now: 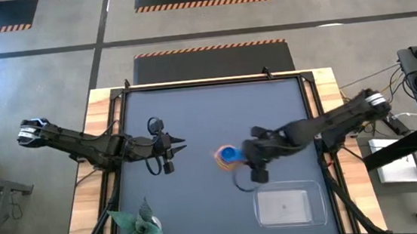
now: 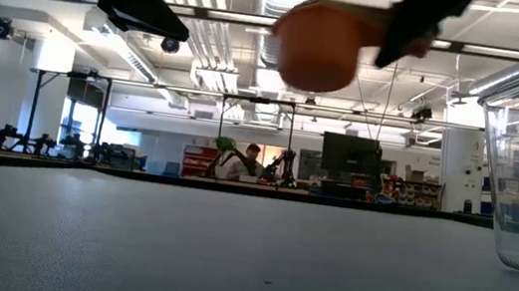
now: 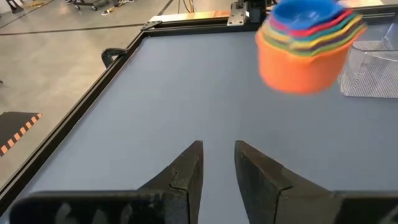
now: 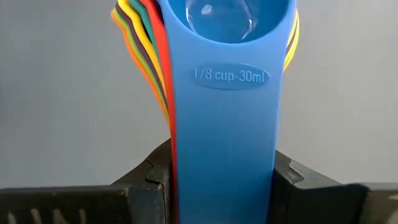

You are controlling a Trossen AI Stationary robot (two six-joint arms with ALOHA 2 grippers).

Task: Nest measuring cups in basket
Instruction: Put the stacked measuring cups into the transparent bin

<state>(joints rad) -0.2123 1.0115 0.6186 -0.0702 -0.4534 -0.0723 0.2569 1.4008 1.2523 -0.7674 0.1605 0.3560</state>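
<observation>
Blue on top and orange outermost, the nested measuring cups [image 4: 205, 74] hang clear of the bench, the right hand [image 4: 221, 180] clamped on their stacked handles so all travel together. The basket [image 1: 290, 207] waits just nearer, right of centre. The left hand [image 3: 217, 171] idles on the left, fingers slightly parted.

We see the nested measuring cups [image 1: 229, 155] held above mid-table in the right gripper [image 1: 247, 159]; the basket [image 1: 290, 206] sits on the table nearer the front edge; the left gripper [image 1: 175, 145] hangs well left; a plant [image 1: 136, 228] occupies the front-left corner.
</observation>
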